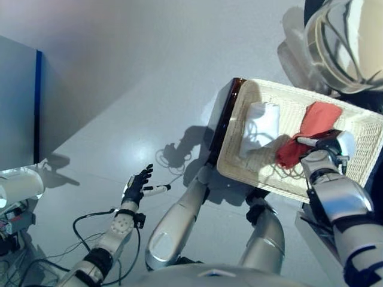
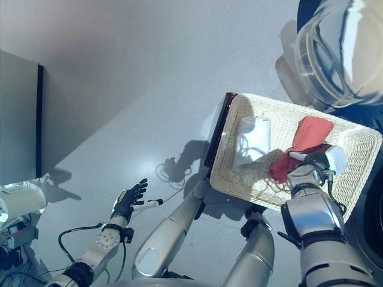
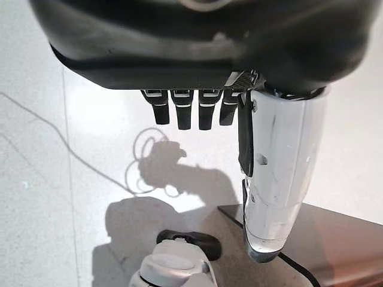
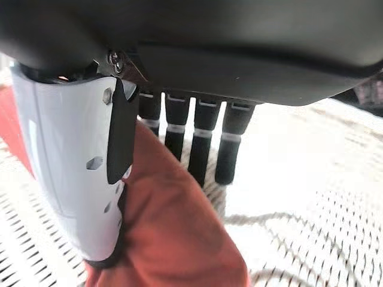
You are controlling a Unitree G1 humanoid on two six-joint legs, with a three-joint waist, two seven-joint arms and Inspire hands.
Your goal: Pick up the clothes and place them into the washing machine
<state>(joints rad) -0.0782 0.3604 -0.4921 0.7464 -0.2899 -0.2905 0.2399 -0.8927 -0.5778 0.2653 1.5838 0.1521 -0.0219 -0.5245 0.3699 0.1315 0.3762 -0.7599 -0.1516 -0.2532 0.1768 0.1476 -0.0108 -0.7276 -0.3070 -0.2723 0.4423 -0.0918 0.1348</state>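
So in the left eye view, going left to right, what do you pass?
Left robot hand over the floor → wicker basket's dark end → white cloth → red cloth → right robot hand, in the basket.

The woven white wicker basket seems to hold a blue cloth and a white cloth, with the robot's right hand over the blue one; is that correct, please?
Not quite: the cloth under the right hand is red, not blue, as the left eye view shows. The rest stands: the woven white wicker basket also holds a white cloth, and the right hand is over the coloured one.
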